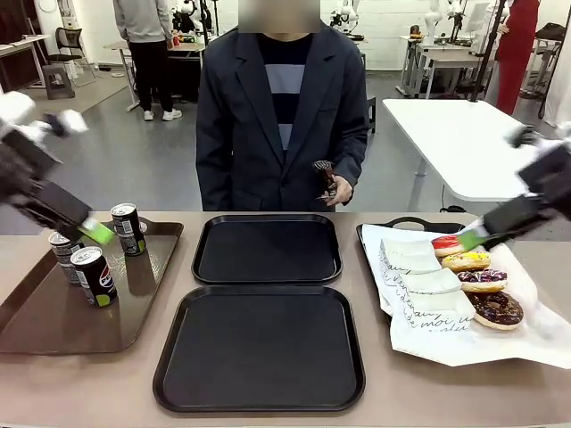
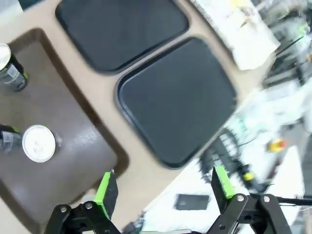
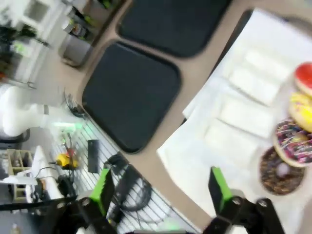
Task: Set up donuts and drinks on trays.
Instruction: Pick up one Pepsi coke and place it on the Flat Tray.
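We see two black, near-square plastic trays [image 1: 266, 250] one behind the other at mid-table. On the glossy brown tray [image 1: 36, 325] stand three slim black cans [image 1: 93, 275], and the left gripper [image 2: 163, 187] hovers over it, jaws wide, holding nothing. Four ring donuts [image 1: 482, 280] lie on white paper [image 1: 428, 294] at the right gripper [image 3: 161, 187], also wide and unloaded.

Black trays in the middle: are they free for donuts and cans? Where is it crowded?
Both square black plastic trays are bare, between the glossy brown tray and white paper. Crowded: slim black cans on the brown tray, iced ring donuts in a row on the paper.
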Controlling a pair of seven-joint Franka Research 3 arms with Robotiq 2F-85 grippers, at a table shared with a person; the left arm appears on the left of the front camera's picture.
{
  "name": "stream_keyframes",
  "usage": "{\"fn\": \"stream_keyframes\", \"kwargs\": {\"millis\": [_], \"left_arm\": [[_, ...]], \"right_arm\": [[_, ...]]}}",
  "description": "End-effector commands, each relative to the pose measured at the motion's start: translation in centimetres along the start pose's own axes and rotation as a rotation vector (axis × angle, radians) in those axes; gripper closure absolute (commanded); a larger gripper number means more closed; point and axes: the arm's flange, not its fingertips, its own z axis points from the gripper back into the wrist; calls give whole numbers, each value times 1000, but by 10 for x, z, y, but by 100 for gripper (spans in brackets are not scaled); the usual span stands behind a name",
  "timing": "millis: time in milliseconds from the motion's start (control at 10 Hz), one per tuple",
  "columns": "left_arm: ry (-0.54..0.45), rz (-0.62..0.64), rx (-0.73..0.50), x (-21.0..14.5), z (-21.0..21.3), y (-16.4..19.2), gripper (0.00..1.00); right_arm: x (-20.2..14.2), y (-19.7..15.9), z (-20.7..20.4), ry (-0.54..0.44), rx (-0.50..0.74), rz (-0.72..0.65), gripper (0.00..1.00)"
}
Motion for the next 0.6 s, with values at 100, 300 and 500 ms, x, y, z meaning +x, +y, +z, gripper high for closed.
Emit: {"fn": "stream_keyframes", "kwargs": {"millis": [100,300,500], "left_arm": [[-189,283,-296,-38,34,68,0],[-256,391,-362,-61,42,107,0],[-315,463,-389,-88,50,132,0]], "right_arm": [[-52,-73,40,-333,494,-519,0],[-79,-104,63,-438,552,-597,0],[-102,-121,83,-520,572,-648,0]]}}
